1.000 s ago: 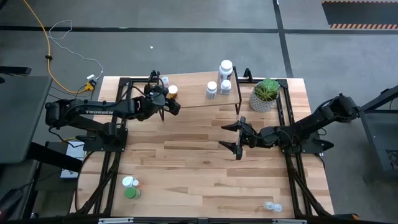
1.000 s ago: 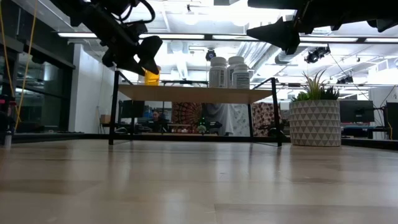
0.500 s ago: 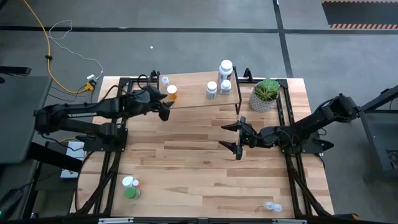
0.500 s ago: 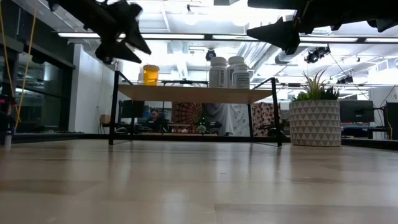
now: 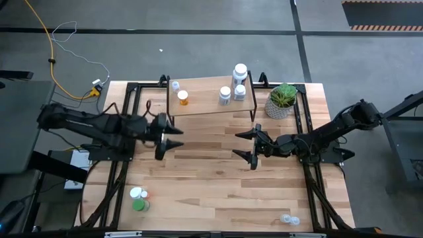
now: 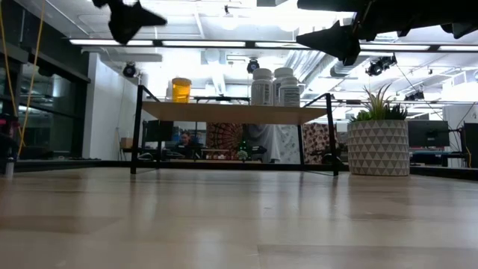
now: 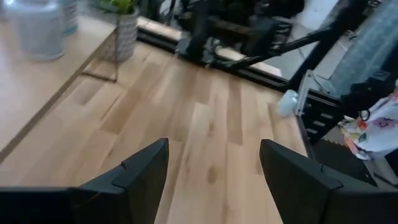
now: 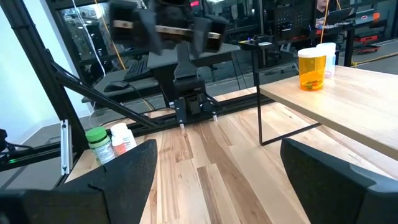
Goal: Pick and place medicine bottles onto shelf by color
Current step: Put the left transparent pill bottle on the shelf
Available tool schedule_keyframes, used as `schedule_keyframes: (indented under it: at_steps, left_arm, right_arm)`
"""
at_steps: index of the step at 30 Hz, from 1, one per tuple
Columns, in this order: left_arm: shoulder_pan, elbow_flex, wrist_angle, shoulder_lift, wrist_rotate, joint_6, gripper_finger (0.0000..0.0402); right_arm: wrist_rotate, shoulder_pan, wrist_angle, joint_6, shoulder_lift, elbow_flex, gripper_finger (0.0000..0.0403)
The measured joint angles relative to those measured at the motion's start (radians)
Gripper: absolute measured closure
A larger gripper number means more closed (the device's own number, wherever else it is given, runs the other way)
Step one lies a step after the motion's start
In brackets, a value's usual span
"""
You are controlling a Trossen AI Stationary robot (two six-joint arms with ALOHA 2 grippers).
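Seen from above: low light-wood shelf on thin black legs point(image 5: 205, 99) at the upper centre of the frame, carrying an orange translucent pill bottle with a pale cap point(image 5: 183, 98) toward its left end, a small clear bottle point(image 5: 175, 86) just above that, and three white-capped white bottles point(image 5: 235, 84) clustered toward its right end.

Still loose on the pale wooden worktop point(image 5: 211, 178): a green-capped bottle with two white-capped ones beside it point(image 5: 138, 199) at the lower left of the frame, and a small clear bottle point(image 5: 289, 219) at the lower right, close to the front edge.

Left tool point(image 5: 169, 135) left of centre in the frame, below the shelf's left end, fingers part open and holding nothing; only bare planks between the dark fingers point(image 7: 146, 171) in its wrist view. Right tool point(image 5: 251, 145) right of centre, wide and likewise empty, pointing toward the left of the frame.

Deciding relation, as a judgement: green-and-white group down and slightly left of the left tool, clearly nearer to it than to the right tool, so likely the left arm's next pick. All three bottles apparently upright, long axes vertical, which favours a descent from above or a level side grasp. Close group a risk: fingers closing on one may knock the others. Lower-right clear bottle nearer the right tool; whether upright or lying, cannot tell.
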Motion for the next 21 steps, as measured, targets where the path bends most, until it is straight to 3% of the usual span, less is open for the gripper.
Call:
schedule_keyframes:
  at_steps: [4, 9, 14, 21]
  left_arm:
    - [-0.157, -0.005, 0.072, 0.028, -0.183, 0.019, 0.0158]
    - [-0.297, -0.094, 0.359, 0.056, -0.400, 0.144, 0.0158]
    - [-0.329, -0.194, 0.583, 0.057, -0.368, 0.223, 0.0158]
    - [-0.329, -0.208, 0.623, 0.027, -0.315, 0.302, 0.0158]
  right_arm:
    - [0.000, 0.000, 0.000, 0.000, 0.000, 0.000, 0.0071]
    - [-0.001, 0.000, 0.000, 0.000, 0.000, 0.000, 0.0071]
    - [-0.002, 0.000, 0.000, 0.000, 0.000, 0.000, 0.0071]
    - [-0.005, 0.000, 0.000, 0.000, 0.000, 0.000, 0.0071]
